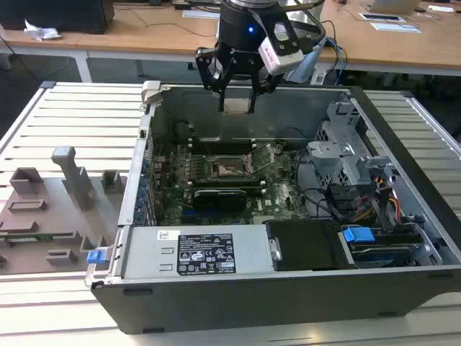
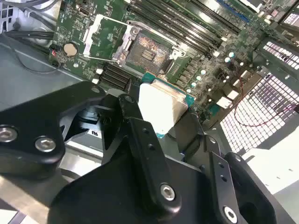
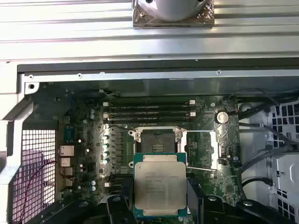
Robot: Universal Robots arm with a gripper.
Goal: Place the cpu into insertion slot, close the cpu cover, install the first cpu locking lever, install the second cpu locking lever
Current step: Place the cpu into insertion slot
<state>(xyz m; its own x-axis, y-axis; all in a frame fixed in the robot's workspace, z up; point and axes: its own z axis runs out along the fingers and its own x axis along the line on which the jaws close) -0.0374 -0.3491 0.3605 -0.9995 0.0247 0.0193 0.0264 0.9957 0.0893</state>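
Hand grips cpu between its fingertips, well above the open insertion slot.

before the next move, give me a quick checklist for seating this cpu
1. cpu gripped by the tool: ok, clamped at its edges.
2. insertion slot empty: ok, dark pin field is bare.
3. cpu cover swung open, off the slot: ok.
4. cpu down at the slot: not ok, it hangs well above the board.
5. chip orientation matches the slot: cannot tell.
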